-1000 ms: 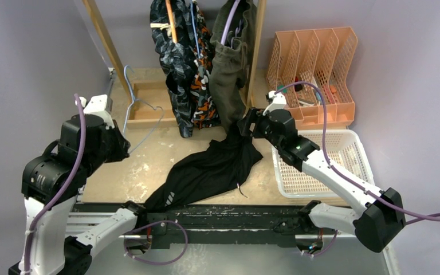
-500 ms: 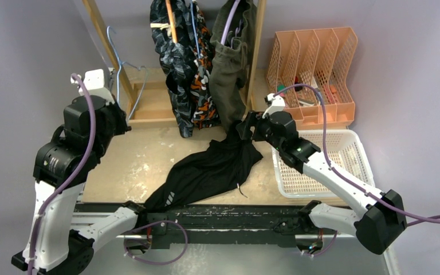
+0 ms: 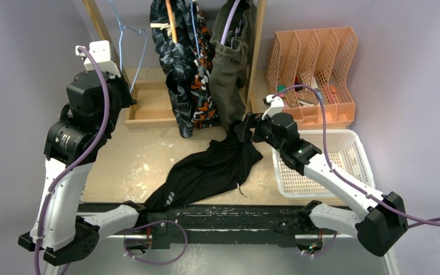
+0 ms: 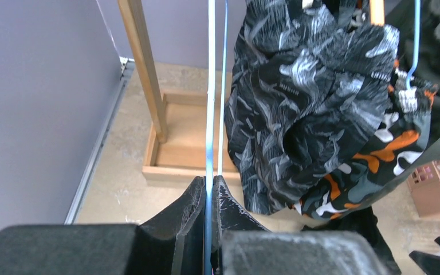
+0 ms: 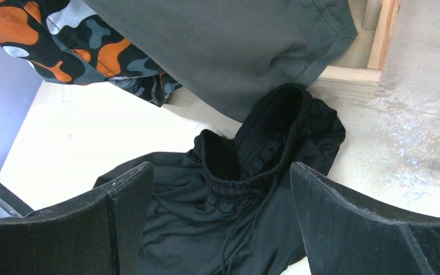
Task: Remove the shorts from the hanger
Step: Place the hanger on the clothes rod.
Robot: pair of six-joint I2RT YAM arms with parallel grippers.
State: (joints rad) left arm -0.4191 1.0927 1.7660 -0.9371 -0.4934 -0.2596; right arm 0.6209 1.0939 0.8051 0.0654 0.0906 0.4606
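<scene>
Right wrist view: the right pincer (image 5: 220, 172) hangs spread wide and empty, with the black shorts (image 5: 206, 229) crumpled on the desk (image 5: 80, 132) straight below it, waistband between the jaws and legs trailing off to its near-left. The left pincer (image 4: 209, 186) is clenched on the blue hanger (image 4: 211, 86), well off to the left, so the right arm is far nearer the shorts.

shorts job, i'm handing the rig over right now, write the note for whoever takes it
Left gripper: shut on the bare blue wire hanger, held up by the rack.
Right gripper: open, over the waistband of the black shorts.
Black shorts: off the hanger, lying on the table.
Left to do: navy print shorts, camo shorts and olive shorts hang on the rack.
</scene>
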